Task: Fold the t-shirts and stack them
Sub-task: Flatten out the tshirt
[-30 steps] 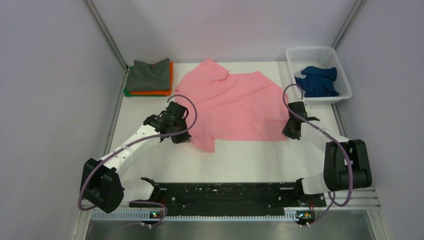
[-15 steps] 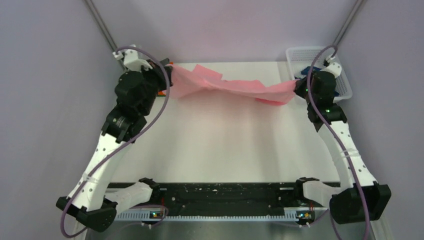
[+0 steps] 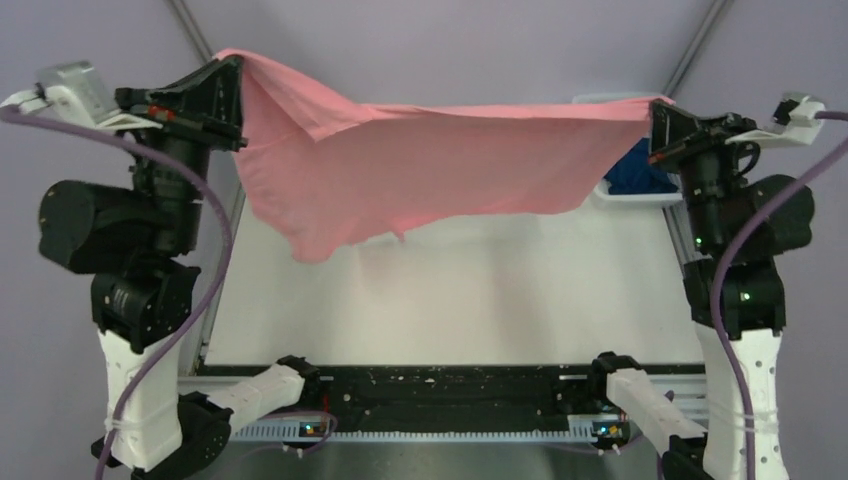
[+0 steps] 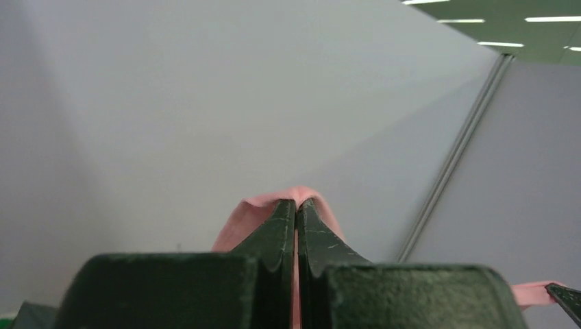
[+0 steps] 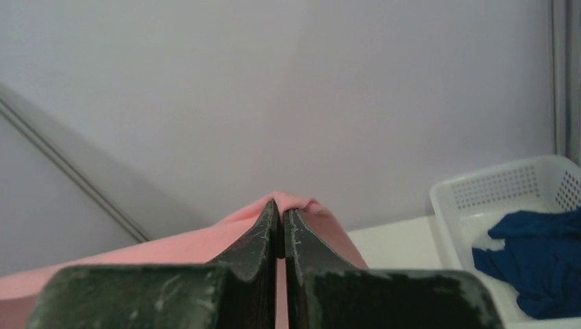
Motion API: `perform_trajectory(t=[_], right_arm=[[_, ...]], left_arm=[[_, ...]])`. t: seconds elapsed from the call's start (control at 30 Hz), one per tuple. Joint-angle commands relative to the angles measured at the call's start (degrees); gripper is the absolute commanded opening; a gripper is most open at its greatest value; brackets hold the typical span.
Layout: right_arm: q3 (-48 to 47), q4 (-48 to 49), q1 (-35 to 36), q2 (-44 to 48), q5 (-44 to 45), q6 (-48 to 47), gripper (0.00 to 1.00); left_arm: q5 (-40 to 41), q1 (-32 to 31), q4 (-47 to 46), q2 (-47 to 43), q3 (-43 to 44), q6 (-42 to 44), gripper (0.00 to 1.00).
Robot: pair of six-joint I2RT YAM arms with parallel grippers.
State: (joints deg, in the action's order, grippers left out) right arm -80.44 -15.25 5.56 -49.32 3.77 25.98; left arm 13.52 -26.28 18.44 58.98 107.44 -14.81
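Both arms stand raised high, 1 at each side of the white worktop (image 3: pixel 480 290). Between them hangs the soft light pink short-sleeved t-shirt (image 3: pixel 400 170), spread out in the air like a sheet on a line.

The left gripper (image 3: pixel 234 72) is up at the far left. Its jaws are pinched tight on a fold of the pink cloth. In the left wrist view the 2 dark fingers meet with only a sliver of pink between them, and a small hump of cloth rises over their tips.

The right gripper (image 3: pixel 656 112) is up at the far right, a little lower in the top view. Its jaws are likewise clamped on the shirt's other end, with pink cloth bunched at the tips in the right wrist view.

The shirt's upper edge runs between the 2 grips with a slight sag. The body drapes down from it, hanging deepest on the left side, where a rumpled corner drops lowest. I cannot tell from above whether that corner touches the worktop.

At the far right corner of the worktop sits the white plastic lattice basket (image 5: pixel 493 185), partly hidden in the top view behind the shirt's edge and the right gripper. Inside it lies a crumpled navy blue t-shirt (image 5: pixel 534 264).
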Motion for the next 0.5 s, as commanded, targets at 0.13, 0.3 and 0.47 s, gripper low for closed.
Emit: perform_trajectory(t=[0.13, 0.3, 0.47], right_arm=[[-5.9, -2.7, -0.1, 4.5, -2.9, -2.4, 0.0], [-3.9, -3.9, -0.1, 4.3, 0.5, -2.3, 0.0], [2.2, -3.6, -0.1, 0.1, 4.6, -2.2, 0.0]], left_arm=[[-6.2, 0.2, -3.2, -0.9, 7.1, 6.2, 0.0], [-1.6, 0.1, -3.7, 2.3, 5.8, 7.4, 0.0], [11.5, 0.2, -6.8, 7.7, -0.2, 9.5, 0.0]])
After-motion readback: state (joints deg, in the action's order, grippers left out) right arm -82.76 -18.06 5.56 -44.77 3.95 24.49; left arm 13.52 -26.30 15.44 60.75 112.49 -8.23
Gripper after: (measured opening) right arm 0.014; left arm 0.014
